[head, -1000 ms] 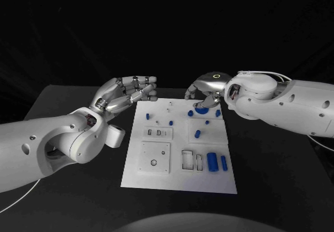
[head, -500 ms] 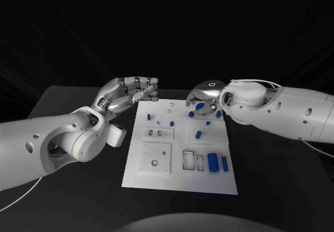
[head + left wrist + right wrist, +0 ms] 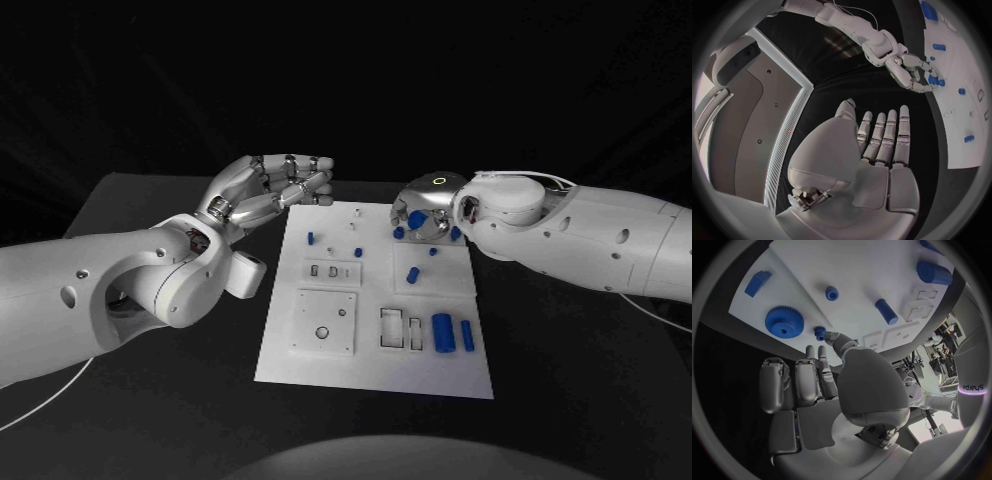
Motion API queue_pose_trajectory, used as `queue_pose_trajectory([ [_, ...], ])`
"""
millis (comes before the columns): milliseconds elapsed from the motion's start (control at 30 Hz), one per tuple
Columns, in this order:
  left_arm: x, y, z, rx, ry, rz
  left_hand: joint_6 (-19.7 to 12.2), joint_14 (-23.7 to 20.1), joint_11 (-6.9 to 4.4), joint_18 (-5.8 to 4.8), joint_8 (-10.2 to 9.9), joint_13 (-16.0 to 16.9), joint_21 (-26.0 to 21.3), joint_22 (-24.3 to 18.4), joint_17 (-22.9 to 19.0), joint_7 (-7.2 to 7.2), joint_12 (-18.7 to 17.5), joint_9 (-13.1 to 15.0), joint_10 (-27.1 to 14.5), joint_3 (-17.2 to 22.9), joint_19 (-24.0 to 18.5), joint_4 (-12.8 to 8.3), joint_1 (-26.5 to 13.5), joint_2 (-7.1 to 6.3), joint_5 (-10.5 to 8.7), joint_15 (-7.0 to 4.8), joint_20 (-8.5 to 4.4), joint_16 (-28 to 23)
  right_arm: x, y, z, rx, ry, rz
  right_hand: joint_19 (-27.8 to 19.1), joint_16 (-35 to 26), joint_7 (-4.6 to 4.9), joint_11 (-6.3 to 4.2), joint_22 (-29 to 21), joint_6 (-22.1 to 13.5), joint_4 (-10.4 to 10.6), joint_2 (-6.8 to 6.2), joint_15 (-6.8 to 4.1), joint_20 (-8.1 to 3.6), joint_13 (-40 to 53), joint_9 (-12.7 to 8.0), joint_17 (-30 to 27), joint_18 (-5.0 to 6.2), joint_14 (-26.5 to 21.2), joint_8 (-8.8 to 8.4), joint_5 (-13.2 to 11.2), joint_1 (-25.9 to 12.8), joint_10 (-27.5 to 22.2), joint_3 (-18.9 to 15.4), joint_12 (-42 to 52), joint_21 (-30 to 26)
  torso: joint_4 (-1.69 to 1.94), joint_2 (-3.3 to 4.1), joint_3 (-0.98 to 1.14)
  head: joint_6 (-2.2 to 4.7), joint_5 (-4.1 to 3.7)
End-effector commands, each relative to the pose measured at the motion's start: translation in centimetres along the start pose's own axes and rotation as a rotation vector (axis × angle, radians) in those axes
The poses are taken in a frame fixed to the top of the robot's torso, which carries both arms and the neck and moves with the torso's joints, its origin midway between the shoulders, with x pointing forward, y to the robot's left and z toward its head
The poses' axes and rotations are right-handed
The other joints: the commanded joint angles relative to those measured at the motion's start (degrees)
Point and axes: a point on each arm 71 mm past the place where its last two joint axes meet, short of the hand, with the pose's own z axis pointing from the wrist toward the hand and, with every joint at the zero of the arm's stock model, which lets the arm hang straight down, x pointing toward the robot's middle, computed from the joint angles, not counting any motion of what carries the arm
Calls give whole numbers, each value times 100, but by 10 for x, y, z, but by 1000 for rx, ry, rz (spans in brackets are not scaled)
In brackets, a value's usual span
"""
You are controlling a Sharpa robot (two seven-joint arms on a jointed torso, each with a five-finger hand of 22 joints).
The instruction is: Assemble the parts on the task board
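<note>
The task board (image 3: 378,330) was seen lying flat in the middle of the black table (image 3: 577,400), with the left hand (image 3: 277,187) raised beside its far left corner and the right hand (image 3: 421,212) low over its far right corner. Most of the assembly was judged to be left undone.

Near the front right of the board, a large blue cylinder (image 3: 441,333) and a slimmer blue bar (image 3: 466,336) were seen lying on their sides next to an open rectangular slot (image 3: 389,328), and so were taken as not yet seated. On the front left, a square plate with an open hole (image 3: 323,323) was likewise judged unfilled. A short blue peg (image 3: 413,274) lay mid-board, and small blue pieces (image 3: 309,240) were seen nearer the far edge; whether these were seated could not be told.

In the right wrist view, a blue gear (image 3: 784,321) was seen flat on the board near the fingertips (image 3: 821,352), with a small blue pin (image 3: 820,331) just beyond them. The right hand's fingers were curled downward; whether anything was pinched could not be told, and a pick at that corner was judged to be the step in hand.

The left hand was seen holding nothing, its fingers loosely curled in the head view and lying straight side by side in its wrist view (image 3: 879,145).
</note>
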Motion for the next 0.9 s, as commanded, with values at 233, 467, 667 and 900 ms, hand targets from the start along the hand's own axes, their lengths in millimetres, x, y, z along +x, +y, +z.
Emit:
queue_pose_trajectory([
  [233,2,-1,1,7,20,-5,17,-23,-28,41,56,-12,-26,-8,-10,30,44,9,14,-33,-23,-3,56,7,47,28,7,38,5,4,3,-28,-8,-11,-95,-76,21,-12,145,24,-7,37,-1,6,37,50,-121,-25,-92,32,-33,35,85,42,-21,-74,-18,-12,13,-56,19],
  [467,2,-1,1,6,20,-5,22,-20,-21,41,65,-14,-27,-9,-11,33,51,9,18,-34,-21,-3,61,12,50,32,8,45,9,4,6,-27,2,-8,-156,-124,-5,-3,94,-2,-22,48,2,4,56,83,-216,-10,-149,24,-25,58,74,64,-34,-115,-26,-19,16,-83,29],
  [667,2,-1,0,3,20,-5,30,-15,-14,39,82,-17,-28,-10,-14,38,63,9,22,-35,-17,-5,74,23,60,39,10,57,14,4,8,-26,11,-4,-276,-224,-98,20,1,-83,-46,87,24,20,98,157,-389,15,-263,-16,45,97,21,136,-93,-205,-28,-19,23,-103,68],
  [900,2,0,0,-2,19,-5,43,-10,-5,37,107,-22,-29,-11,-19,46,83,9,34,-35,-10,-3,91,45,69,45,12,74,19,4,11,-24,17,-1,-332,-285,-48,1,-23,-87,-159,171,9,14,146,238,-493,29,-326,-25,287,255,99,317,-112,-249,-37,-22,27,-136,70],
])
